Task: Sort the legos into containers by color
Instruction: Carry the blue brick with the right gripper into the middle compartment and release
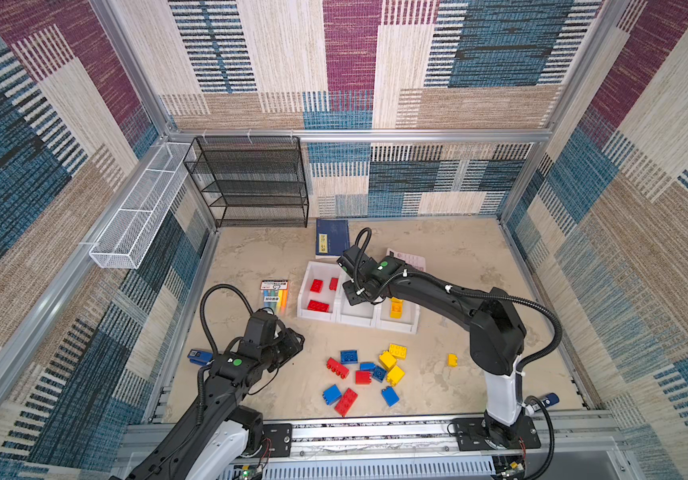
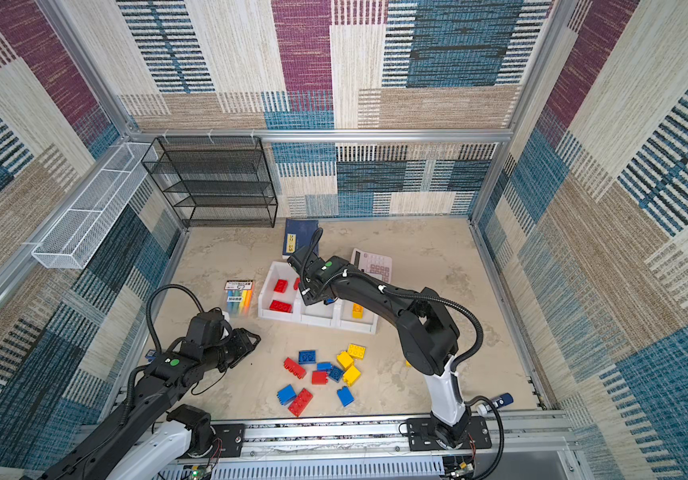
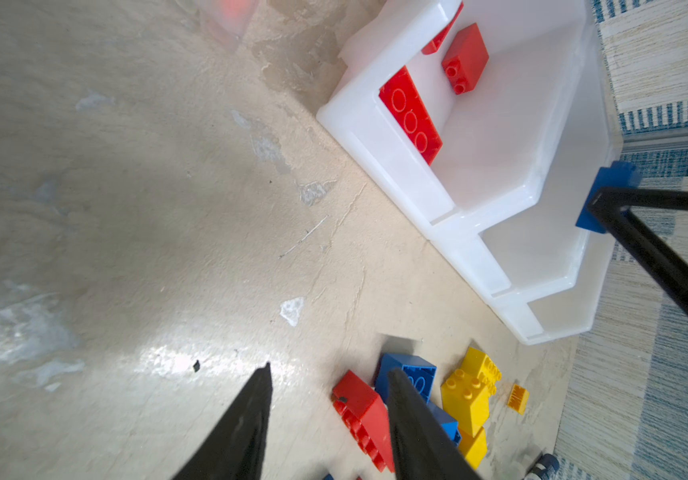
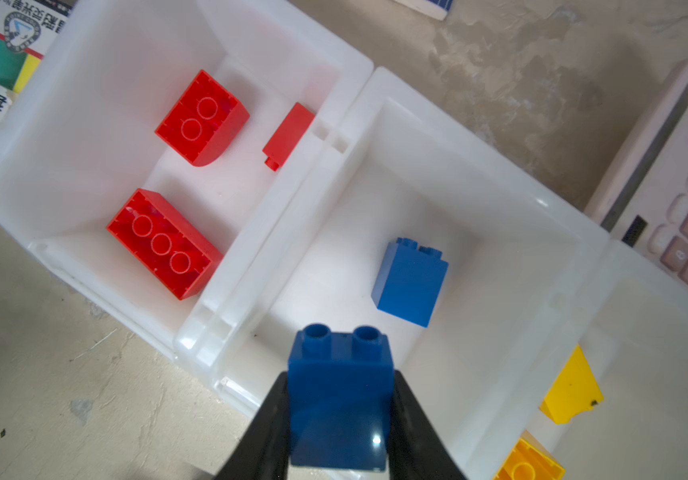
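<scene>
Right pincer [image 1: 354, 294] hangs over the middle one of the three white containers [image 1: 318, 316] in both top views, its arm reaching in from the right. A sliver of the blue brick [image 2: 328, 300] shows under it in a top view. Left pincer [image 1: 293, 341] is over bare worktop [image 1: 321, 340], near the marker pack [image 1: 274, 296] and left of the loose legos [image 1: 362, 377], a red, blue and yellow scatter in front of the containers. One small yellow piece [image 1: 452, 360] lies apart, further right.

From the left wrist, the left pincer [image 3: 330, 370] is released: its fingers stand apart with nothing between them, and the loose legos lie just beyond.

From the right wrist, the right pincer [image 4: 339, 388] is clenched on the blue brick [image 4: 338, 399], studs pointing away, above the middle container. A second blue brick [image 4: 411, 286] lies inside that container. Three red bricks [image 4: 163, 243] lie in the left container and yellow bricks [image 4: 571, 390] in the right one.
</scene>
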`<state>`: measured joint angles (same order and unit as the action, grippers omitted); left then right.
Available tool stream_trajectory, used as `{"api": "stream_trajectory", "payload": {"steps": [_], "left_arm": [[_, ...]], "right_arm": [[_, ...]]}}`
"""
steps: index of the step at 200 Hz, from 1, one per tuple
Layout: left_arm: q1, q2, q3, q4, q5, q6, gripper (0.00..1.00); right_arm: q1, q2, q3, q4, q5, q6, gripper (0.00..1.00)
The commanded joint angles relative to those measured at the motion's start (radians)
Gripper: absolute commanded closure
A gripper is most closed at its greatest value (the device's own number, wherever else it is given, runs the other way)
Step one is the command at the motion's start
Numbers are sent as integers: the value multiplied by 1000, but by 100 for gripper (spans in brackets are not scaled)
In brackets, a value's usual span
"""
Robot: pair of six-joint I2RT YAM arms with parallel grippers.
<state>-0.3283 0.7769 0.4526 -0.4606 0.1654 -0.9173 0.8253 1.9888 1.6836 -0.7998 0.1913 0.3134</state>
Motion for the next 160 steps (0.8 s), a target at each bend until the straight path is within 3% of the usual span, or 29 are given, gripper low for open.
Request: {"api": "stream_trajectory", "payload": {"steps": [1, 26, 44, 56, 114, 160], "left_arm": [[1, 2, 0, -3, 12, -13, 51], [0, 8, 0, -4, 20, -14, 51], [0, 7, -5, -2, 20, -16, 51], [1, 6, -2, -3, 24, -18, 51], [-12, 15, 10, -15, 40, -7, 50], [-172, 58, 6, 10, 4, -50, 49]], "right_arm": [[-5, 12, 9, 3, -8, -16, 64], [-5, 16, 3, 3, -19, -16, 60], [-5, 6, -7, 4, -10, -10, 39], [-5, 0, -12, 4, -9, -9, 33], [-5, -49, -53, 23, -19, 11, 30], [-8, -157, -147, 63, -62, 59, 30]]}}
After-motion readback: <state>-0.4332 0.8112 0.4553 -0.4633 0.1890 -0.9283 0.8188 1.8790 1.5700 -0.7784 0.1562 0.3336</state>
